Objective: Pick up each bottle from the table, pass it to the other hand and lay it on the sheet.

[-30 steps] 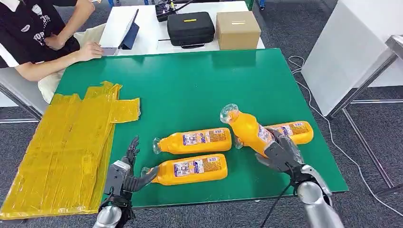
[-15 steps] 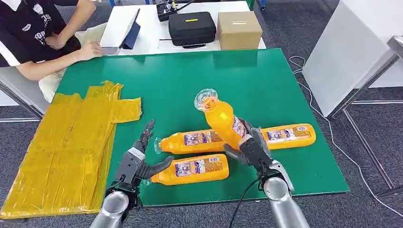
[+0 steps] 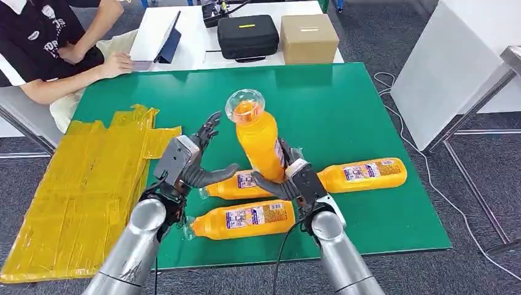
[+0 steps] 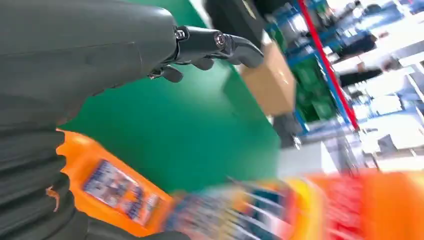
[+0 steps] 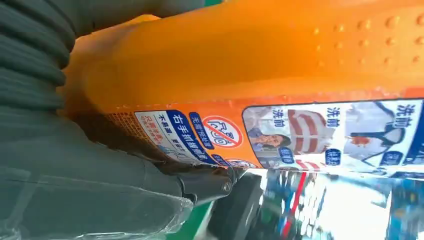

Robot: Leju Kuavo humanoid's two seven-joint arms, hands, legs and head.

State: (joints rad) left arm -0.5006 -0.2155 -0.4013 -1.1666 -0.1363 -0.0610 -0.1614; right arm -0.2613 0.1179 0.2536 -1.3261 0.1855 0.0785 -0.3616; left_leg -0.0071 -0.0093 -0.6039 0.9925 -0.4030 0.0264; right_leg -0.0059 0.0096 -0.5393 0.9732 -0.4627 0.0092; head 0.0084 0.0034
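Bottle [image 3: 260, 142], upright above the table's [image 3: 344, 104] front-middle, gripped low by the right robot hand [image 3: 293, 183]. Left robot hand [image 3: 190, 165], fingers spread and empty, waits beside; it should close on the bare upper body before release.

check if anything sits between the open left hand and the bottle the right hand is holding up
Nothing visible does. The left hand is open beside the raised bottle, which the right hand grips low down. The gap between them is bare.
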